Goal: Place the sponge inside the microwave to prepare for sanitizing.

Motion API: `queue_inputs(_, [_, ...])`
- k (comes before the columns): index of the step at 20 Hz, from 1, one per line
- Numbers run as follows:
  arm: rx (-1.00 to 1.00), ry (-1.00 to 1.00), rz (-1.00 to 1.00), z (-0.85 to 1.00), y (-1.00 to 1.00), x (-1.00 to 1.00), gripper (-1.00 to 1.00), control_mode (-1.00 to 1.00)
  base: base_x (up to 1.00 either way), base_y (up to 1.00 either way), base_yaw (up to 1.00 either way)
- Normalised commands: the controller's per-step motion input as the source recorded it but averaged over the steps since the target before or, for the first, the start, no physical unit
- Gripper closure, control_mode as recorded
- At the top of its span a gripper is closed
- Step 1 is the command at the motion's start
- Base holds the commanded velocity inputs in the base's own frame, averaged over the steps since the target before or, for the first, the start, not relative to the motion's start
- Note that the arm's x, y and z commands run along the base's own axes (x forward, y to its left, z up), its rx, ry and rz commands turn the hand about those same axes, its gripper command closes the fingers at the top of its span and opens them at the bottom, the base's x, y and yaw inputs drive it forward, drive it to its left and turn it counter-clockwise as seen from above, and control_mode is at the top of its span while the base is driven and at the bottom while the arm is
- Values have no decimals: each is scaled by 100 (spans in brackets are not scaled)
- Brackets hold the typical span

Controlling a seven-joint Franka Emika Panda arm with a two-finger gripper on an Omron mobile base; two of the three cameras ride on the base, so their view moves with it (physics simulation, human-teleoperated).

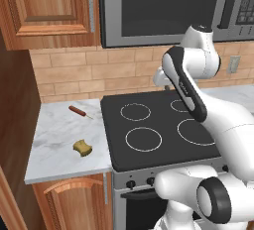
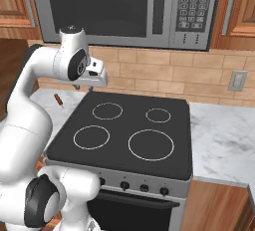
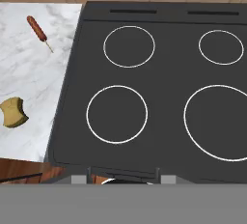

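- The sponge is seen lying free on the marble surface, just left of the stovetop, nearer than the reddish stick tool.
- The jaws' state cannot be told; they should be parted before descending squarely.
- The microwave, above the stovetop, is shut and must be opened.

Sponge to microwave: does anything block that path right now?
Yes. The microwave door is shut, so its interior is closed off. The sponge lies in the open on the marble counter, apart from the reddish-brown stick tool.

Glossy white arm, rounded segments, dark joint bands, white base
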Motion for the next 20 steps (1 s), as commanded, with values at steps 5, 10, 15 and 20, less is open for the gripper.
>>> queue_inputs(5, [0,0,-1,0,2,-11,-100,-100,0,0,0])
queue_inputs(10, [-2,-1,-3,4,-11,-21,-100,-100,0,0,0])
queue_inputs(15, [0,-10,-15,4,-27,-49,-100,-100,0,0,0])
queue_inputs(20, [0,-13,-16,21,-40,-57,-100,-100,0,0,0])
